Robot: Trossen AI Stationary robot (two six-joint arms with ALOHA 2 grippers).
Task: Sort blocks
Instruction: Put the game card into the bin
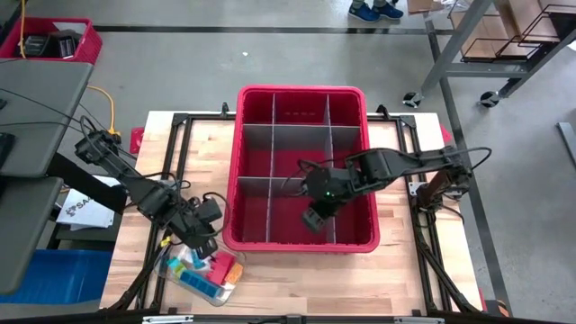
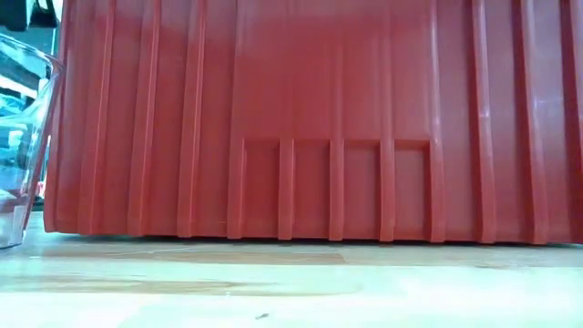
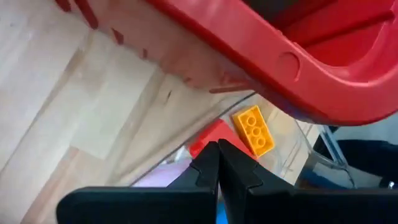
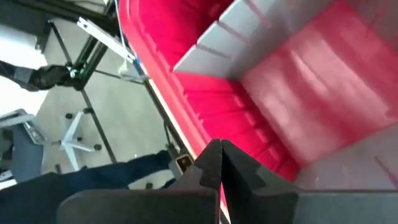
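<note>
A clear container (image 1: 200, 274) stands at the table's near left, by the large red bin (image 1: 301, 94), and holds several blocks, among them an orange block (image 3: 253, 130) and a red block (image 3: 208, 137). My left gripper (image 1: 209, 245) hangs shut over the container's far end; in its wrist view the fingertips (image 3: 217, 149) end right at the red block. My right gripper (image 1: 315, 219) is shut, with nothing visible between its fingers (image 4: 221, 149), and hangs inside the bin over a near middle compartment. Grey divider sheets (image 1: 301, 130) split the bin into compartments. My left gripper's shut tips point steeply down at the near edge of the red block (image 3: 205, 144) in the container. Whether they touch it, I cannot tell.
The bin's near wall (image 2: 319, 118) fills the low view, with the container's edge (image 2: 18, 137) beside it. Bare wood lies in front of the bin (image 1: 360, 279). Off the table are a red basket (image 1: 49, 40) and a person's shoes (image 1: 373, 11).
</note>
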